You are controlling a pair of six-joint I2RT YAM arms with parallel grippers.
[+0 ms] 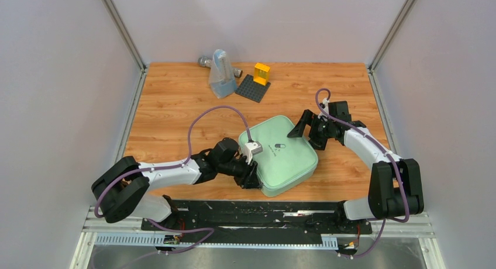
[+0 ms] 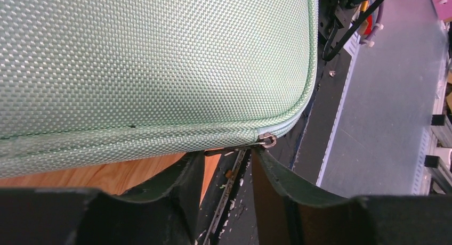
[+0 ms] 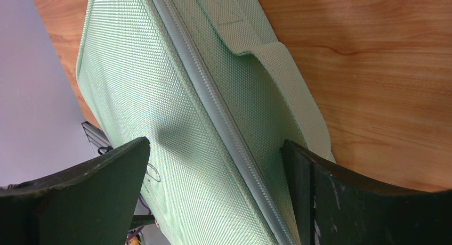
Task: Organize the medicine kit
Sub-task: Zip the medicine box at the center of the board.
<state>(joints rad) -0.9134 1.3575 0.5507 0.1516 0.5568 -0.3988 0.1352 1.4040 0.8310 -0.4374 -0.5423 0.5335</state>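
The medicine kit (image 1: 281, 155) is a pale mint-green woven zip case, lying closed on the wooden table with its dark pill logo facing up. My left gripper (image 1: 250, 178) is at the kit's near-left corner. In the left wrist view it (image 2: 226, 157) is closing, and the metal zipper pull (image 2: 266, 140) lies across its fingertips under the kit's edge (image 2: 160, 58). My right gripper (image 1: 304, 128) is open at the kit's far-right corner. In the right wrist view it (image 3: 216, 149) straddles the kit's zipped side (image 3: 160, 96), next to the handle strap (image 3: 288, 80).
At the back of the table stand a translucent bluish pouch (image 1: 221, 76), a grey object (image 1: 204, 61) behind it, and a dark grey studded baseplate (image 1: 252, 88) carrying a yellow block (image 1: 261, 73). A black rail (image 1: 257, 213) runs along the near edge.
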